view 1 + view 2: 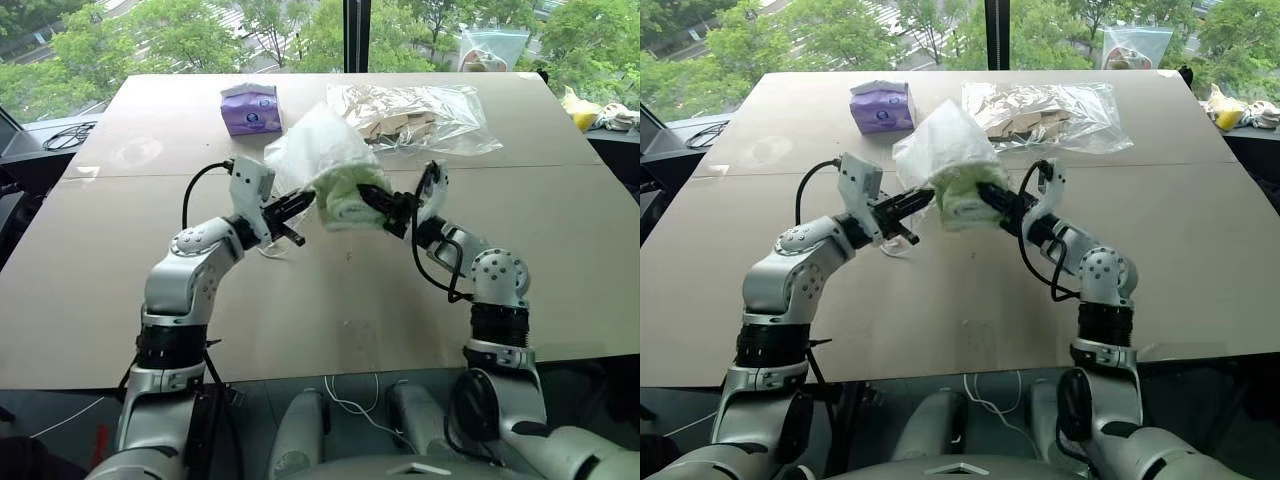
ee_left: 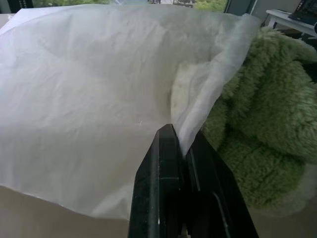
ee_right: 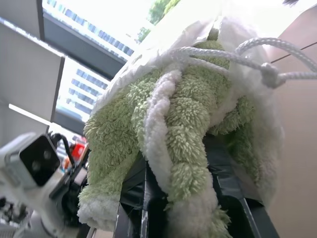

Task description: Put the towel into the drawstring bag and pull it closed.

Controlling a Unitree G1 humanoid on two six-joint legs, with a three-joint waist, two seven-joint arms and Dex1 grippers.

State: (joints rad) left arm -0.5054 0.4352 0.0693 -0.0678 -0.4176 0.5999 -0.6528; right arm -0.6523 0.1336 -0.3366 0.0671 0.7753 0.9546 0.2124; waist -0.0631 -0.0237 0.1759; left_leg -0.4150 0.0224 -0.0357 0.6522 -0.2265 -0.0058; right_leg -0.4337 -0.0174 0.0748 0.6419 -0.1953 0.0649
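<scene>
both arms raised over the near middle of the bench (image 1: 120, 300). left end effector (image 1: 296, 205) clamped together on the drawstring bag (image 1: 310, 150) at its mouth edge, right end effector (image 1: 375, 203) clamped on the towel (image 1: 345, 195), held above the surface, partly inside the mouth. stuffing step apparently under way; next, likely pushing the cloth fully in before tugging the cord (image 3: 233, 54). purple tissue packet (image 1: 250, 108) and clear plastic bag (image 1: 420, 118) farther off, clear of the work.

A wide brown table (image 1: 120, 290) stands before big windows (image 1: 180, 35); daylight pours in, with green trees (image 1: 585, 40) outside.
</scene>
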